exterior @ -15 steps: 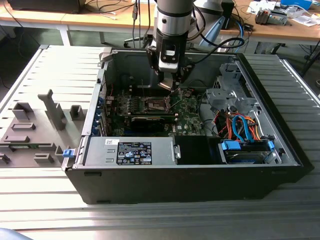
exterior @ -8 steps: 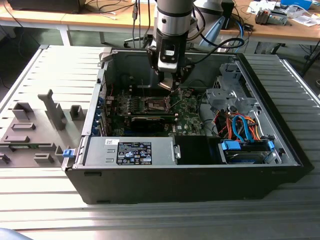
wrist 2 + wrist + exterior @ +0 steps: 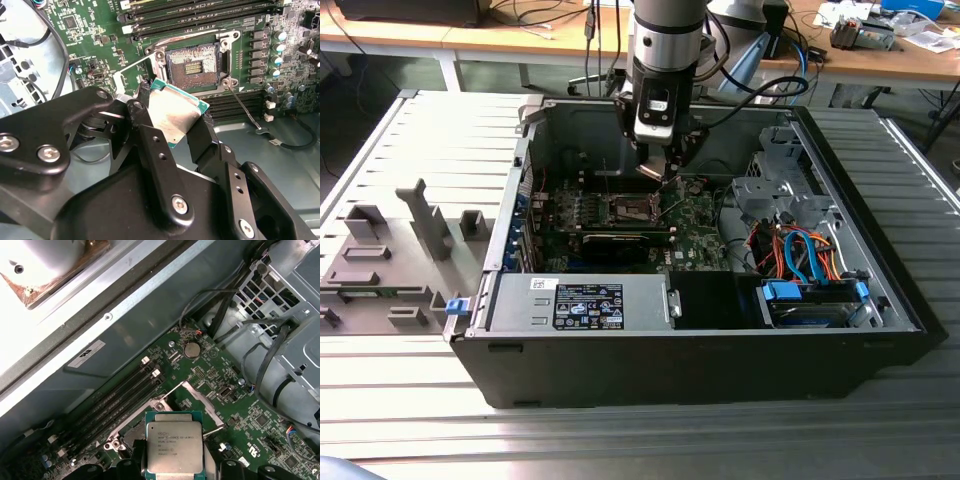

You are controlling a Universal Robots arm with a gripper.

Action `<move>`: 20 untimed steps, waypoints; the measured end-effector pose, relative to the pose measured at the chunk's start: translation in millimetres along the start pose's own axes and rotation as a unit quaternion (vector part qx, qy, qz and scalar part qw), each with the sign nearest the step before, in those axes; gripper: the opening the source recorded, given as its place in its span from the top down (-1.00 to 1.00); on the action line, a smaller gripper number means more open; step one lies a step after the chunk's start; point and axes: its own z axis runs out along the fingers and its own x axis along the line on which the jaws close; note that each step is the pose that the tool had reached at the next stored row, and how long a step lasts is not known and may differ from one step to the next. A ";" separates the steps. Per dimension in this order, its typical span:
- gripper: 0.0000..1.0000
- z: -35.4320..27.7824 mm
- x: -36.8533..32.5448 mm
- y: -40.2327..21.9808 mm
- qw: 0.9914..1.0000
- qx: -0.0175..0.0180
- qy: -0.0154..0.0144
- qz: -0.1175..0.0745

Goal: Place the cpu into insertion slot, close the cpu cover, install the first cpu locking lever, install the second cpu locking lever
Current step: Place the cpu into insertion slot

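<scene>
My gripper (image 3: 665, 176) hangs inside the open computer case, shut on the cpu (image 3: 176, 114), a flat square chip with a dull silver top and a green edge. In both wrist views the black fingers (image 3: 145, 125) clamp two opposite sides of the cpu (image 3: 174, 450). The chip hangs tilted just above and beside the insertion slot (image 3: 194, 64), whose dark middle lies bare. In the exterior view the insertion slot (image 3: 628, 208) sits slightly to the left of the gripper. The cpu cover (image 3: 199, 399), a thin silver frame, stands swung up. A thin lever rod (image 3: 241, 103) stands raised beside the socket.
Long black memory slots (image 3: 200, 15) run beside the socket. A black card (image 3: 605, 240), a power supply (image 3: 580, 300) and a drive cage with orange and blue cables (image 3: 800, 255) crowd the case. A grey fixture (image 3: 390, 250) lies at the exterior view's left.
</scene>
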 end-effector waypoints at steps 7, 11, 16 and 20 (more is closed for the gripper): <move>-0.08 0.0 0.0 0.0 1.000 0.000 -0.001 0.006; -0.08 0.0 0.0 0.0 1.000 0.000 -0.001 0.010; -0.08 0.0 0.0 0.0 1.000 0.000 -0.002 0.015; -0.08 0.0 0.0 0.0 1.000 0.000 -0.002 0.019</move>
